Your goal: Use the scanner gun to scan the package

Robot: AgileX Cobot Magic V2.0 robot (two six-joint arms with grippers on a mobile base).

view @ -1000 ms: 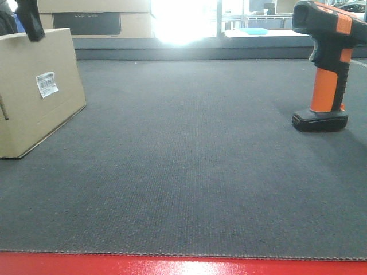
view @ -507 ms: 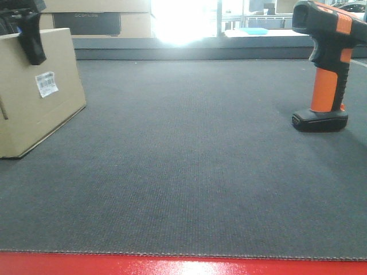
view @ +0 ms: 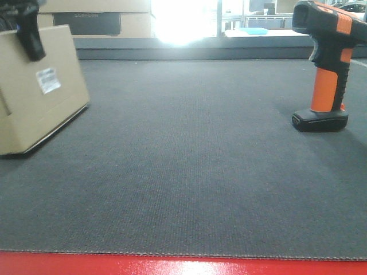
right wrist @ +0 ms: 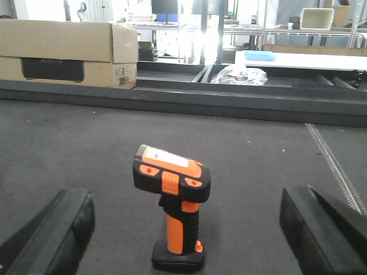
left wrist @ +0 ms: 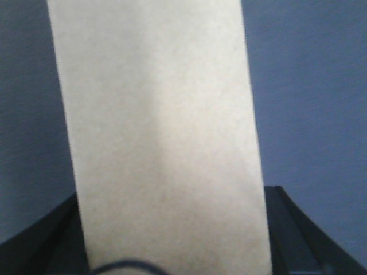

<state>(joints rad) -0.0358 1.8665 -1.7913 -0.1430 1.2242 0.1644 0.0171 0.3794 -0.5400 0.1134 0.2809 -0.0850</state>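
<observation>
The package, a cardboard box (view: 40, 91) with a white barcode label (view: 47, 80), sits at the far left of the dark mat, slightly tilted. My left gripper (view: 28, 34) straddles its top edge. In the left wrist view the box (left wrist: 160, 126) fills the gap between my black fingers (left wrist: 292, 229), and the gripper (left wrist: 172, 229) is shut on it. The orange and black scanner gun (view: 327, 63) stands upright on its base at the right. In the right wrist view the scanner (right wrist: 175, 200) stands between the wide-open fingers (right wrist: 51, 229) of my right gripper (right wrist: 183, 235), untouched.
A large cardboard carton (right wrist: 63, 48) lies at the back left beyond a raised dark ledge (view: 189, 50). A plastic bag (right wrist: 238, 73) and a blue tray (right wrist: 259, 55) lie further back. The mat's front edge is red (view: 183, 266).
My left gripper came down over the box's top edge and closed on it. The box has tilted and shifted slightly, its label moving with it. The scanner has not moved.
</observation>
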